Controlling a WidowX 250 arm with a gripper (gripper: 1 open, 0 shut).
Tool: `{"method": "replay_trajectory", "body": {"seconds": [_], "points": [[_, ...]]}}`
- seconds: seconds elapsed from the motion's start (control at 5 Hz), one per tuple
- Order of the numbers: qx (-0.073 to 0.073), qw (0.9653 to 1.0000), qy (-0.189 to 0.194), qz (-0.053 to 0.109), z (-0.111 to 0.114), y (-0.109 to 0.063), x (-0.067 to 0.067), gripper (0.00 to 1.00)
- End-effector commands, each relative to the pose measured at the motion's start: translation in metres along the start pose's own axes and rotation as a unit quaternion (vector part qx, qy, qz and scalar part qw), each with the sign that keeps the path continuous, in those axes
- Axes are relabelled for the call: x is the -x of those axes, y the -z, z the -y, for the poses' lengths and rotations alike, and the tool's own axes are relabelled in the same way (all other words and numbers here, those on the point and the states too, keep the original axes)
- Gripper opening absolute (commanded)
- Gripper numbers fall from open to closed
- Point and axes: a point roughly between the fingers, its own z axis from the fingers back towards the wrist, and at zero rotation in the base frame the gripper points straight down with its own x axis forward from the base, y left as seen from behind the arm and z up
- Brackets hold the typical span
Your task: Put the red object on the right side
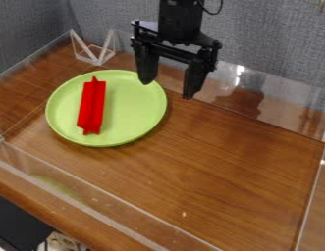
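The red object (92, 104), a long narrow bright red bar, lies on the round lime-green plate (134, 123) at the left of the wooden table, pointing toward the back. My gripper (170, 86) hangs above the plate's far right rim, its black fingers pointing straight down and spread wide. Nothing is between the fingers. The bar sits to the left of the gripper and apart from it.
Clear acrylic walls (276, 83) fence the wooden table (217, 167) on all sides. A small white wire stand (94, 46) sits at the back left behind the wall. Bare wood stretches to the right of the plate.
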Motion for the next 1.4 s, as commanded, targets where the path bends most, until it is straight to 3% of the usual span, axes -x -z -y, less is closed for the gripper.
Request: {"method": "replay_trajectory", "body": {"seconds": [0.0, 0.4, 0.8, 1.0, 1.2], "points": [[0.003, 0.9999, -0.013, -0.009, 0.000, 0.010, -0.003, 1.00], [0.015, 0.9978, -0.064, 0.009, 0.008, 0.020, -0.030, 1.00], [0.020, 0.9927, -0.118, 0.019, -0.001, 0.024, -0.038, 1.00], [0.021, 0.9887, -0.147, 0.023, -0.011, 0.023, -0.036, 1.00], [0.024, 0.9818, -0.186, 0.033, -0.022, 0.018, -0.034, 1.00]]}}
